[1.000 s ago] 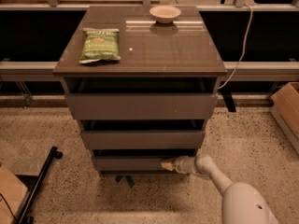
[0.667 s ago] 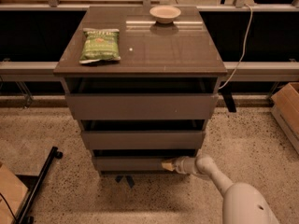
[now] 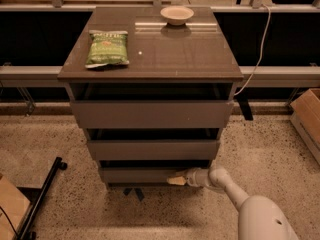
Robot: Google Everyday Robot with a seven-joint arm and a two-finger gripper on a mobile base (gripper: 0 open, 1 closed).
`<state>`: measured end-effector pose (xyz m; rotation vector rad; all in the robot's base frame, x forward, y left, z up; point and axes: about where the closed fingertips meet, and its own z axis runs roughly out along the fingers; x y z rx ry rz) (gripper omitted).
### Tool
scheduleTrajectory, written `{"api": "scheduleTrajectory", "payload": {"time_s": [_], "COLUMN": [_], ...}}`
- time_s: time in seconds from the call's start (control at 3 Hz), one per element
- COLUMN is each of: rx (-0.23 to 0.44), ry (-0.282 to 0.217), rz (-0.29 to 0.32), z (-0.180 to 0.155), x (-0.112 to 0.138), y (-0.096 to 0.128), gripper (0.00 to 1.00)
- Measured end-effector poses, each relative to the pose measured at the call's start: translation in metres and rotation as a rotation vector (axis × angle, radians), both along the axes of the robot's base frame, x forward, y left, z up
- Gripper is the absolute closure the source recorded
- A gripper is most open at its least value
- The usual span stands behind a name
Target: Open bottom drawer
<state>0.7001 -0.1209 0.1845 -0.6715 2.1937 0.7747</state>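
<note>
The bottom drawer (image 3: 135, 174) is the lowest and narrowest grey-brown flat front of the cabinet, below the middle drawer (image 3: 152, 149) and the top drawer (image 3: 152, 114). A dark gap shows above its front. My gripper (image 3: 175, 180) comes in from the lower right on a white arm (image 3: 227, 184). Its pale tip lies against the right part of the bottom drawer's front, near its lower edge.
A green snack bag (image 3: 107, 47) and a small bowl (image 3: 176, 15) sit on the cabinet top (image 3: 165, 54). A cardboard box (image 3: 308, 116) stands at the right, a black stand leg (image 3: 42, 196) lies on the floor at the left, and a white cable (image 3: 257, 54) hangs behind.
</note>
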Motion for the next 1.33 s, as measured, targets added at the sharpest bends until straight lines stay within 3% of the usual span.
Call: {"api": "scheduleTrajectory", "payload": {"time_s": [0.33, 1.33], "rx": [0.0, 0.0], "ry": [0.0, 0.0], "rz": [0.0, 0.0], "z": [0.0, 0.0], "x": [-0.0058, -0.0107], "y": [0.0038, 0.0078], "gripper": [0.0, 0.0]}}
